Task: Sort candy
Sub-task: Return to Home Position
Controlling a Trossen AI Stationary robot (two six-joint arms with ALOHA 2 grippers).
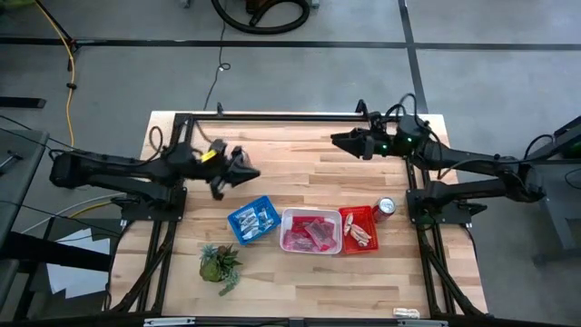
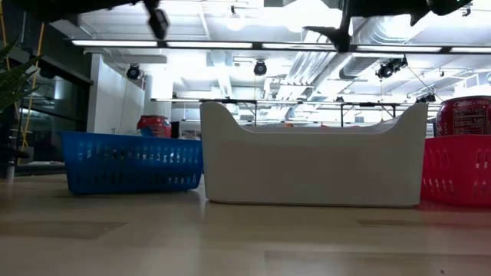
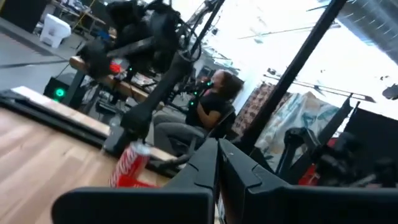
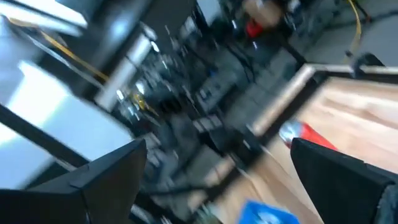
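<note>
Above the table (image 1: pixel 300 177), left hand (image 1: pixel 254 173) hangs clenched, right hand (image 1: pixel 336 140) released; from low down, tray walls (image 2: pixel 307 165) hide the candy (image 1: pixel 310 232).

Blue-white bars (image 1: pixel 255 218), pink packets (image 1: pixel 310 232), pale sweets (image 1: pixel 362 233) in three separate bins (image 1: pixel 284 221)

Both arms matte black: long slim tube links w/ chunkier joint housings, boxy black shoulder blocks at the worktop edges. Left arm (image 1: pixel 118 169): small yellow tag (image 1: pixel 209 156) nr the wrist; left gripper (image 1: pixel 252 172) has flat, dark, wedge-shaped fingers (image 3: pixel 186 180). Right arm (image 1: pixel 490 168): green LEDs (image 1: pixel 387 145) lit at the wrist, loose black cables (image 1: pixel 404 111) looping over it; right gripper (image 1: pixel 336 140) w/ broad, plain black fingers (image 4: pixel 106 177).
</note>
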